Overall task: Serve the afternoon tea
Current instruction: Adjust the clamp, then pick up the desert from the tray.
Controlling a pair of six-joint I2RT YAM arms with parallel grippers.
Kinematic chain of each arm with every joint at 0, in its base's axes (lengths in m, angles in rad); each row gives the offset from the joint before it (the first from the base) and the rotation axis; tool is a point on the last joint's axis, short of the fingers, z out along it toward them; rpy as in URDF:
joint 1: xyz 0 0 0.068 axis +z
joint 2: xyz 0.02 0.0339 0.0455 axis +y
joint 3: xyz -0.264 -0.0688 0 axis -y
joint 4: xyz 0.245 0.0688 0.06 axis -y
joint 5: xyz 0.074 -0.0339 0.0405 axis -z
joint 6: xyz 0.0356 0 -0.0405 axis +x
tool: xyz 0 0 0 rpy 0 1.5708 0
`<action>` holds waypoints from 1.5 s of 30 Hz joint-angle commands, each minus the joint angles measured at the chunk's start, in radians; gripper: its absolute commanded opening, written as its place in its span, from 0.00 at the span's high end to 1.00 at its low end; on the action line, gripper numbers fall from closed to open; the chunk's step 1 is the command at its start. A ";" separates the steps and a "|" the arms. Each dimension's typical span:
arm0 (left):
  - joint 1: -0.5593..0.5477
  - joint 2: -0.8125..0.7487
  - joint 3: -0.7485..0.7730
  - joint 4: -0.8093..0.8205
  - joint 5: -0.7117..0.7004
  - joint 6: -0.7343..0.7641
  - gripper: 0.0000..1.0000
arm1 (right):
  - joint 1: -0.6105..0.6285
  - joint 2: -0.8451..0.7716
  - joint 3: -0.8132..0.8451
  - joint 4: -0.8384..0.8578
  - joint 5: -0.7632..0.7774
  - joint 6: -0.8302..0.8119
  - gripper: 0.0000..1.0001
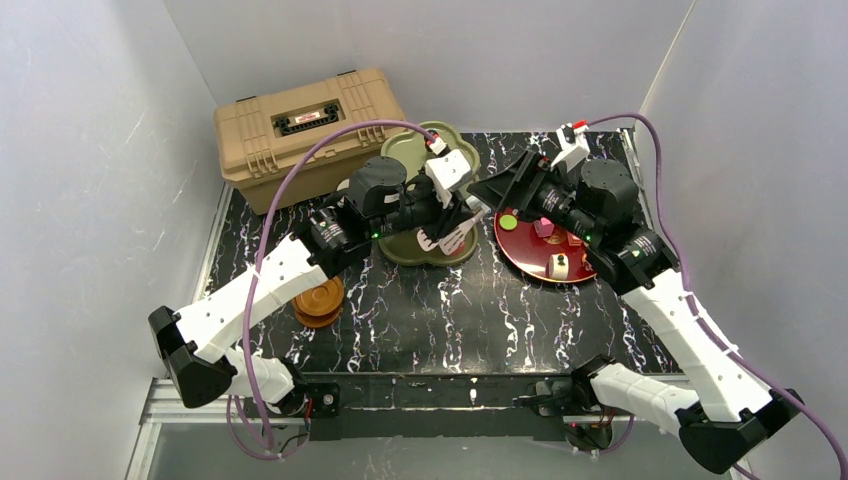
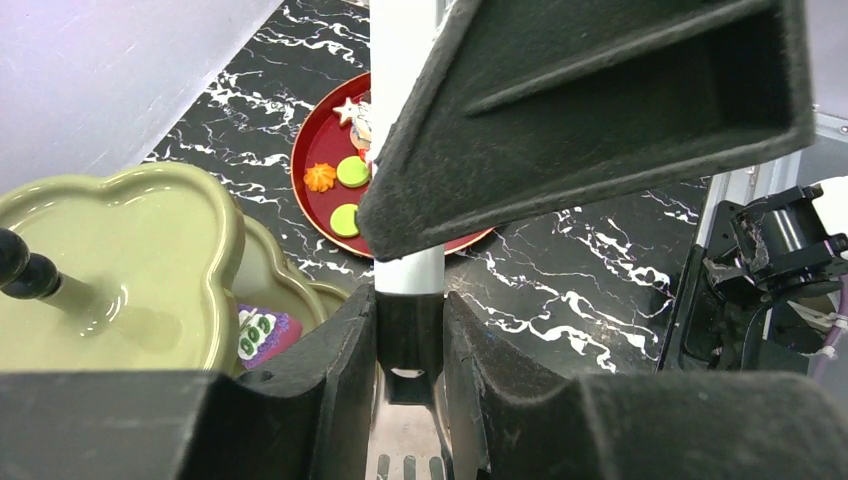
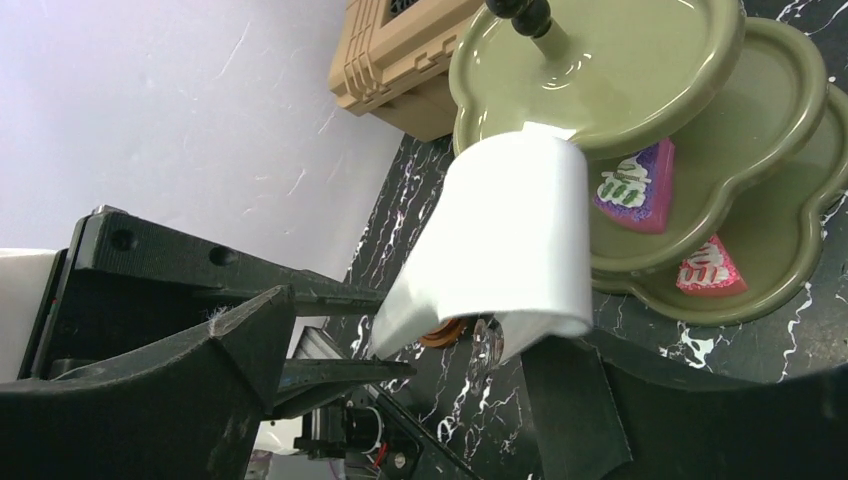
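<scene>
Right wrist view puts the white serving tongs up off the table [image 1: 450,320], just in front of the olive stand [image 3: 640,70]. The stand carries a purple cake [image 3: 637,185] on its middle tier and a pink one [image 3: 708,268] on the bottom tier.

Your left pincer [image 2: 408,315] is closed down to a narrow gap on a white arm of those tongs. Your right pincer [image 3: 405,320] stands wide open with nothing in it. The bent end of the tongs sits between its spread fingers, near one of them, and I cannot say whether they touch.

The step in hand looks like passing the tongs from the left arm to the right. The brown saucers [image 1: 318,300] lie stacked under your left forearm, well apart from the tongs. The red plate [image 1: 525,262] of small cakes sits under your right arm.

For the next move, close the right pincer on the tongs, then open the left. Then use the tongs to serve the cakes.
</scene>
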 commanded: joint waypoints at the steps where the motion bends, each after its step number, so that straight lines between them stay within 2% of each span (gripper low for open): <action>1: -0.003 -0.043 0.008 0.042 0.026 0.030 1.00 | 0.002 0.004 0.059 0.028 -0.020 -0.009 0.13; 4: -0.003 -0.049 -0.004 0.055 0.026 0.039 1.00 | 0.001 0.026 0.072 0.027 -0.026 -0.001 0.20; 13: -0.003 -0.064 -0.029 0.091 -0.012 0.101 0.99 | 0.001 0.043 0.045 0.037 -0.031 0.038 0.56; 15: -0.003 -0.060 -0.025 0.074 0.010 0.087 0.88 | 0.001 0.042 0.051 0.034 -0.017 0.031 0.61; 17: -0.003 -0.055 -0.010 0.037 0.036 0.063 0.62 | 0.001 0.042 0.069 0.006 0.011 0.004 0.62; 19: -0.003 -0.045 0.021 -0.004 0.045 0.030 0.47 | 0.001 0.040 0.093 -0.024 0.048 -0.035 0.64; 21: -0.003 -0.037 0.050 -0.037 0.032 -0.005 0.27 | 0.001 0.038 0.113 -0.067 0.099 -0.088 0.65; 24: -0.001 -0.038 0.081 -0.073 0.009 -0.033 0.15 | 0.001 0.036 0.137 -0.150 0.215 -0.198 0.66; 32: 0.016 -0.056 0.132 -0.195 -0.042 -0.087 0.02 | 0.001 0.006 0.061 -0.240 0.596 -0.402 0.68; 36: 0.080 -0.037 0.186 -0.300 -0.038 -0.152 0.02 | 0.001 0.009 0.028 -0.286 0.777 -0.430 0.69; 41: 0.154 -0.031 0.199 -0.347 0.016 -0.171 0.02 | 0.001 0.004 -0.036 -0.280 0.887 -0.454 0.69; 45: 0.170 -0.031 0.193 -0.372 0.036 -0.145 0.02 | 0.000 -0.006 -0.089 -0.256 0.961 -0.459 0.69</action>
